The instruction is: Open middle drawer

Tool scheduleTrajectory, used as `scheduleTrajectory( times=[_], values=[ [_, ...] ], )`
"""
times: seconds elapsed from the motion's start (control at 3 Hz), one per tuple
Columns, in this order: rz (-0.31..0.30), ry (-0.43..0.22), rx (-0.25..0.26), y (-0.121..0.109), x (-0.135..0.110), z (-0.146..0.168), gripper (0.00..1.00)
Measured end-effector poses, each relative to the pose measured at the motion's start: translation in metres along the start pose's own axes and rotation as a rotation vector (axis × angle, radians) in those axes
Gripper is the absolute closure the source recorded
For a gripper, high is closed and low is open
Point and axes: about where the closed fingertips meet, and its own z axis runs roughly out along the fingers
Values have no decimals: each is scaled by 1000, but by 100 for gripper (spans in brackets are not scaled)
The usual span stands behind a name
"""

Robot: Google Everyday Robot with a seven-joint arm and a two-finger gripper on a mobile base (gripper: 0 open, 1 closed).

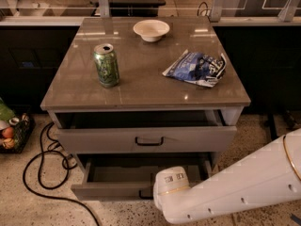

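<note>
1. Plainly, the middle drawer (108, 190) stands well out of the cabinet at about six o'clock in the view. Its grey front sits forward of the drawer above, and its inside is dark.
2. The gripper (157, 195) is at the middle of that drawer's front, beside a small dark loop (145, 195) that shows there. The white wrist covers it, so I cannot tell whether it is spread or clamped.
3. The arm (244, 182) reaches in from four o'clock, a thick white limb across the lower right corner.
4. The top drawer (94, 139), just under the tabletop, is out a little, with its black handle (149, 141) at the centre of its front.
5. On the tabletop (141, 86), a green can (106, 65) stands upright at nine o'clock from the centre. A white bowl (151, 30) sits at twelve o'clock near the back edge, and a crumpled blue bag (195, 68) lies at three o'clock.
6. A black cable (35, 173) loops over the speckled floor at eight o'clock. A basket (19, 134) sits at the left edge at nine o'clock.
</note>
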Motion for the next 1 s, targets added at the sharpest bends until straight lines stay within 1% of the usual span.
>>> scheduleTrajectory(
  times=[0.33,0.67,1.0],
  values=[
    [0,0,0,0,0,0,88],
    [-1,1,1,0,0,0,100],
    [-1,1,1,0,0,0,100]
  ],
)
